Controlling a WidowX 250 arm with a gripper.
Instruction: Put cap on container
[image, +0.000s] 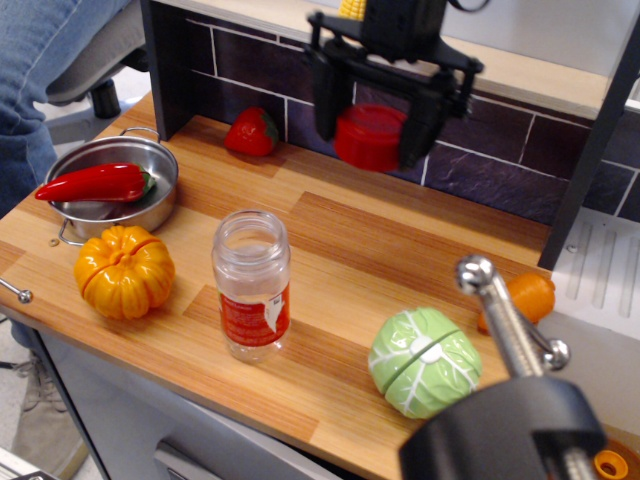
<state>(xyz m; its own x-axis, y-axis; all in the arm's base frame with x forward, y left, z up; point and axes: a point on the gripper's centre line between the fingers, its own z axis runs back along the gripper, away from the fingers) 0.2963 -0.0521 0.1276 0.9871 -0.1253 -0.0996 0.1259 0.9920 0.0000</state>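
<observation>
The container (251, 284) is a clear jar with a red-and-white label. It stands upright and open near the front of the wooden counter. My gripper (372, 125) is shut on the red cap (369, 136) and holds it high in the air near the back wall. The cap is above and to the right of the jar's mouth, well apart from it. The black fingers (325, 95) stand on either side of the cap.
A steel pot (112, 188) with a red chili pepper (95, 182) sits at the left. An orange pumpkin (124, 270) is left of the jar. A green cabbage (425, 361) is at front right. A red strawberry (251, 132) lies by the back wall. An orange fruit (530, 297) sits at the right.
</observation>
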